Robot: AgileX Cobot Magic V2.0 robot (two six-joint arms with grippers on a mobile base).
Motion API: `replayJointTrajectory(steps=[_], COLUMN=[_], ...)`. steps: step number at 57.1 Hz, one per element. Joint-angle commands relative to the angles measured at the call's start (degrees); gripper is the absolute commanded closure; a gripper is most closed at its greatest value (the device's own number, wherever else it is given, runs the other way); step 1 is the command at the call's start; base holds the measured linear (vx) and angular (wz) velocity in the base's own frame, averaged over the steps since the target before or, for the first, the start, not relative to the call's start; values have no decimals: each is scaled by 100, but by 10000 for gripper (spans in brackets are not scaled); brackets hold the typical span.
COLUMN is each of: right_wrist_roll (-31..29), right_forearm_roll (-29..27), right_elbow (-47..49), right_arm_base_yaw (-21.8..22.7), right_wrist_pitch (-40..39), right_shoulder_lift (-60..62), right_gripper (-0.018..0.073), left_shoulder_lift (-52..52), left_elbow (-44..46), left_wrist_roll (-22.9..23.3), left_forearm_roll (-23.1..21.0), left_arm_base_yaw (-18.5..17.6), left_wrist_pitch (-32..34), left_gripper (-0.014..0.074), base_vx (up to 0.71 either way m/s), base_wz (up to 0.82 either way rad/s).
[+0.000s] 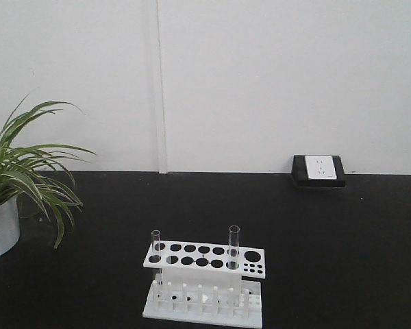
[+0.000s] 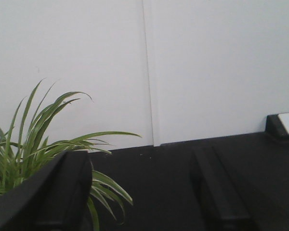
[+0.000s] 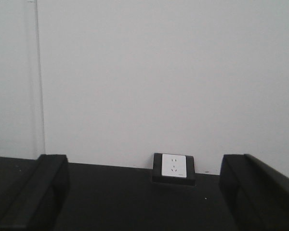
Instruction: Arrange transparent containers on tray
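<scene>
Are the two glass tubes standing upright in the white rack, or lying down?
Upright: the left tube and the right tube stand vertically in holes of the white rack.

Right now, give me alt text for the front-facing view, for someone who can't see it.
Two clear tubes stand upright in a white rack on a black table, one at its left end, one toward its right. A potted plant sits at left, a socket box by the white wall behind.
</scene>
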State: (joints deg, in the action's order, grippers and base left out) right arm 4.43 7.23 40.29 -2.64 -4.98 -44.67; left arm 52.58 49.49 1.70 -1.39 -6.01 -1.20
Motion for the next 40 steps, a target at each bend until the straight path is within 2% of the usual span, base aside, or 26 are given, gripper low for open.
replayJointTrajectory(steps=[1, 11, 21, 26, 31, 36, 40], right_wrist_roll=[240, 320, 541, 634, 682, 695, 688], right_forearm_roll=[-4, 100, 192, 523, 1074, 1431, 1481], right_elbow=[207, 45, -836, -1305, -1663, -1770, -1756], right_arm_base_yaw=[22, 17, -20, -191, -427, -647, -747], right_wrist_pitch=[-603, -877, -2167, -2794, -3392, -3740, -4001], right_shoulder_lift=[-20, -267, -514, -691, -950, -1320, -1677], right_gripper=[-142, -77, -5, 15, 20, 20, 20], left_shoulder_lift=[-41, 55, 87, 153, 394, 856, 1338], left_elbow=[213, 38, -853, -1561, -2156, -2551, -2598], left_wrist_roll=[238, -119, -170, -170, -170, 43, 312], left_forearm_roll=[-208, 139, 302, 424, 731, 972, 1053], left_arm_base_yaw=[-31, -104, -467, -659, -866, -1010, -1059], left_wrist_pitch=[706, 688, 1066, 1731, 2652, 3500, 3986], left_gripper=[35, 70, 127, 155, 175, 184, 184], base_vx=[0, 0, 0, 0, 0, 0, 0], base_wz=[0, 0, 0, 0, 0, 0, 0])
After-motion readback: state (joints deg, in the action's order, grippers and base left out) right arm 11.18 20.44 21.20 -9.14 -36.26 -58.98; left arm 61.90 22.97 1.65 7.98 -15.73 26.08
